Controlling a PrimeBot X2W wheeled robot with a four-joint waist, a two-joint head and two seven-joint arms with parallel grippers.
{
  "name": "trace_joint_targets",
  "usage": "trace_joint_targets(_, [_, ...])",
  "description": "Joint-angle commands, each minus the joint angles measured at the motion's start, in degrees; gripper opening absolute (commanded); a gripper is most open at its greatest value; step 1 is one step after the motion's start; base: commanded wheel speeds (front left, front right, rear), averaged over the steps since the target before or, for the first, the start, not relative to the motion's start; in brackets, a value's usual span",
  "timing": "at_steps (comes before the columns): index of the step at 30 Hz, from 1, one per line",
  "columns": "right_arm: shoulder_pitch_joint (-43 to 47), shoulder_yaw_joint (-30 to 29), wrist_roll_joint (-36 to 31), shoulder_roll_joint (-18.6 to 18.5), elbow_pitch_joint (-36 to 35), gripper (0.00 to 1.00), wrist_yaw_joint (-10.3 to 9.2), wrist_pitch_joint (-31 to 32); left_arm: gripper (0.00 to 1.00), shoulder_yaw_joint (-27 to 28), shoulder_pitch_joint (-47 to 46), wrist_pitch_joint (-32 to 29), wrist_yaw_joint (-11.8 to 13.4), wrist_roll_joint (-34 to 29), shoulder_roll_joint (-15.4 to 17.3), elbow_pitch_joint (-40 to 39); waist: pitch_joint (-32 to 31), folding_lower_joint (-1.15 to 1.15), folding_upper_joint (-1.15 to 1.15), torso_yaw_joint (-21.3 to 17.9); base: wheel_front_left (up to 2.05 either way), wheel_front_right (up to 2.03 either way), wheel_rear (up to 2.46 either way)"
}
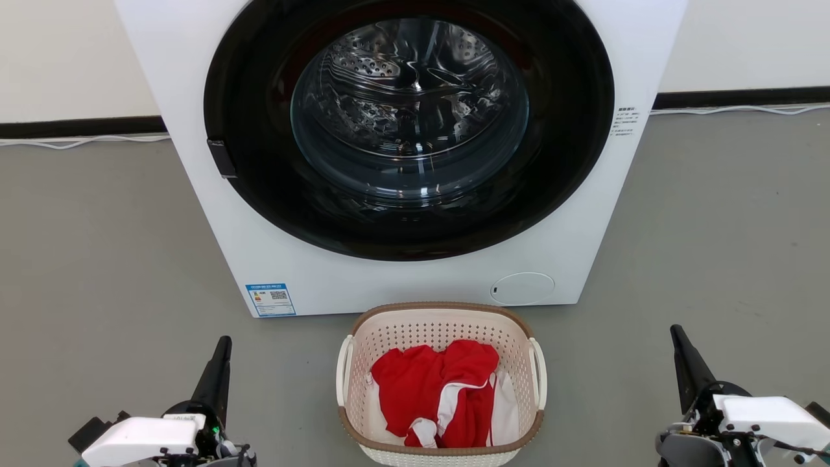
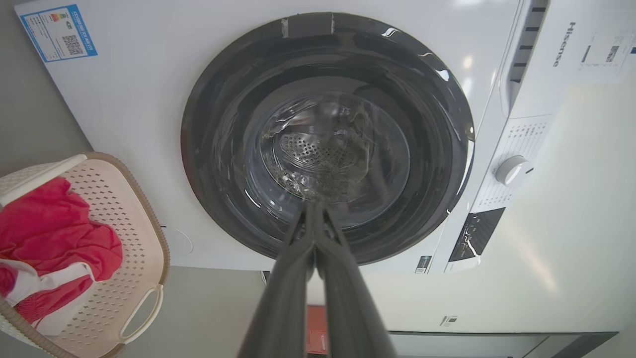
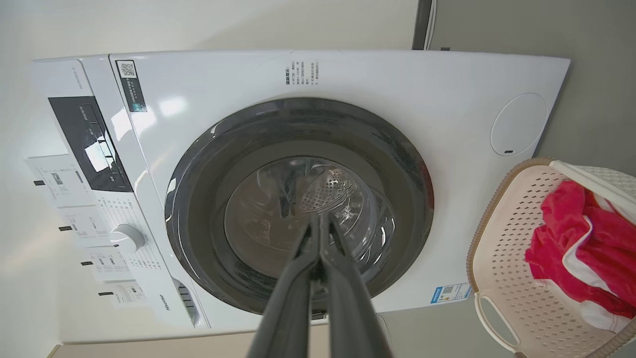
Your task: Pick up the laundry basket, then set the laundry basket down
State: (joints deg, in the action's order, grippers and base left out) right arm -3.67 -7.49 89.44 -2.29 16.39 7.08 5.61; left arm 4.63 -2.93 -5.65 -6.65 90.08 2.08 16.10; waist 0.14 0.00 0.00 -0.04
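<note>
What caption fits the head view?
Laundry basket with red-and-white clothing on the grey floor before the washer; left hand and right hand, both shut, flank it without contact.

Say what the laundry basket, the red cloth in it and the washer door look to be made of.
Laundry basket: cream moulded plastic, matt, by its even punched holes; the brown rim looks woven but is likely plastic too. Red cloth: soft fabric with white trim, crumpled in folds. Washer door: clear glass bowl with reflections, in a glossy dark ring, probably plastic.
</note>
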Motion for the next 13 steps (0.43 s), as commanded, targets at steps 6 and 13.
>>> trace_joint_targets(6, [-2.5, 1.0, 2.7, -0.6, -2.4, 0.00, 0.41, 0.9, 0.00, 1.9, -3.3, -0.8, -0.8, 2.1, 0.8, -2.0, 0.0, 0.00, 0.00, 0.0, 0.00, 0.00, 0.00])
trace_joint_targets(13, [-2.5, 1.0, 2.7, -0.6, -2.4, 0.00, 0.41, 0.9, 0.00, 1.9, -3.3, -0.8, -0.8, 2.1, 0.8, -2.0, 0.0, 0.00, 0.00, 0.0, 0.00, 0.00, 0.00])
